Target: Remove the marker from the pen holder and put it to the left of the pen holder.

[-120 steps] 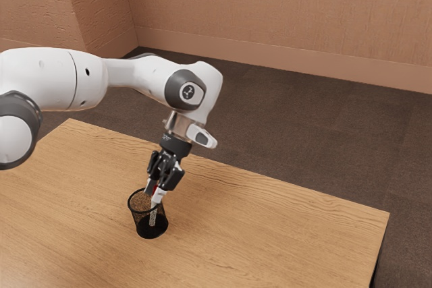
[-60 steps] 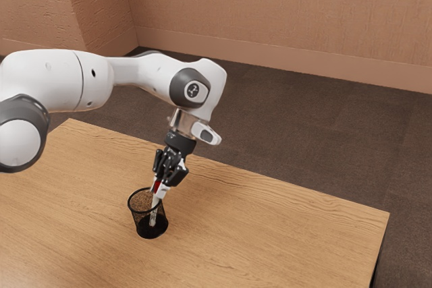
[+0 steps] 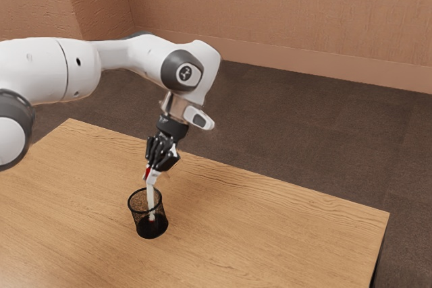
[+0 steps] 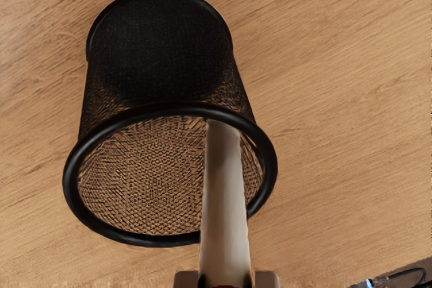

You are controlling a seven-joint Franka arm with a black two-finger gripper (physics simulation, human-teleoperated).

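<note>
The biggest things around my work are the brown wall [image 3: 283, 11] and the dark floor [image 3: 310, 119]. Then there is the wooden table [image 3: 270, 227], with light brown grain running over its top. My white arm [image 3: 47, 69] enters from the exterior view's left and reaches over this table, its hand pointing downward.

The pen holder [image 3: 148, 234] is standing upright on the table. It is a black mesh cup with a thick round rim, and its mouth looks wider than its base. Through the mesh I can see some of the wood color.

Just above the cup is my black gripper [image 3: 151, 168]. Its jaws are grasping the marker [image 3: 150, 185]: in the wrist view, the two fingers [image 4: 186, 279] press it from both sides.

The marker is long and slim, with a smooth, whitish body. Close to the gripper it has a bright red part. It stands almost upright in the exterior view, the upper part above the rim and the lower part still inside the pen holder. In the wrist view, its pale body crosses over the rim and goes down into the mouth, nearer to one side than to the middle. If it touches the rim, I cannot tell.
</note>
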